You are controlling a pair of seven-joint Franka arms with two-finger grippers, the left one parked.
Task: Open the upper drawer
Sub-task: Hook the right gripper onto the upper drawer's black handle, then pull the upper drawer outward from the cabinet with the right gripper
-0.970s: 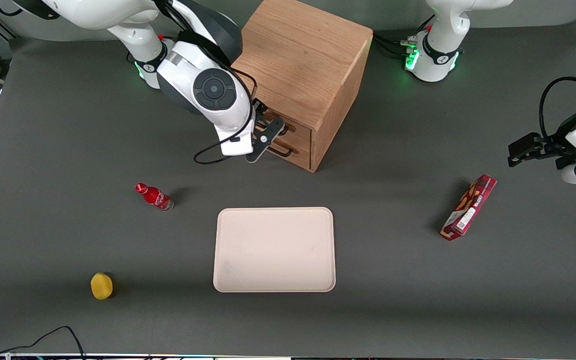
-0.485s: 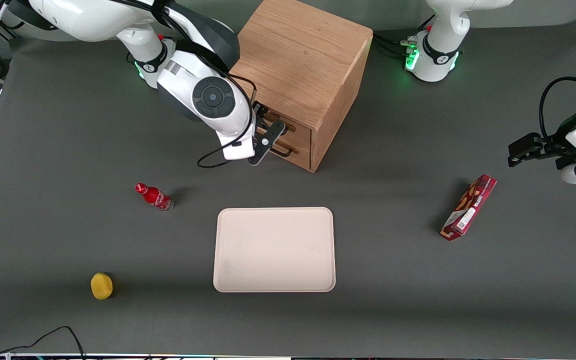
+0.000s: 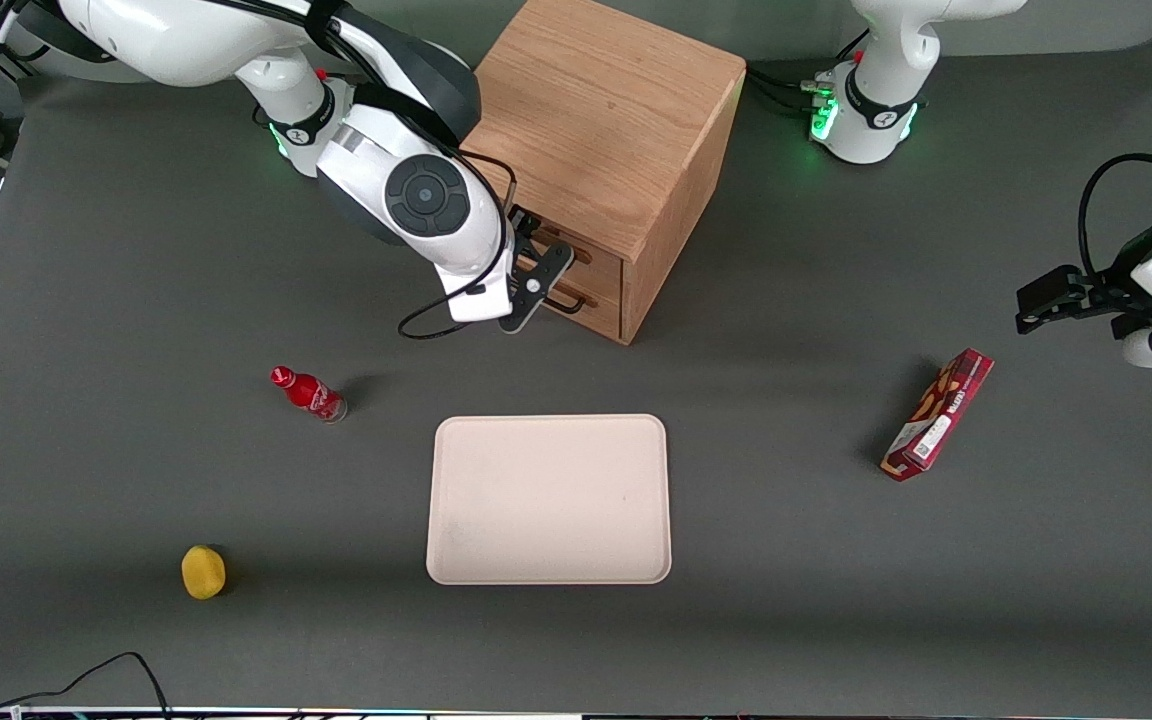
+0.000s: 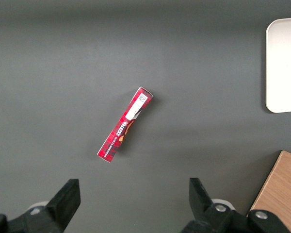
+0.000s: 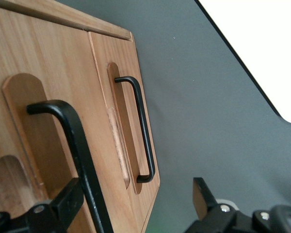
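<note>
Grey bench (image 3: 136, 250) carries one wooden cabinet (image 3: 606, 120) with two shut drawers. Near the upper drawer (image 5: 48, 121), the hand (image 5: 136, 204) spreads wide, not yet around its bar handle (image 5: 77, 141). One bare tray (image 3: 548, 498) lies nearer the camera.

Light oak cabinet (image 3: 604, 120), black handles, cream tray (image 3: 548, 498), red box (image 3: 938, 415).

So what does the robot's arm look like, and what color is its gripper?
The working arm is glossy white with dark grey joints, a round dark cap on its wrist, a green light at its base and a loose black cable. Its gripper, in front of the wooden cabinet's drawers, is black, with two flat fingers.
</note>
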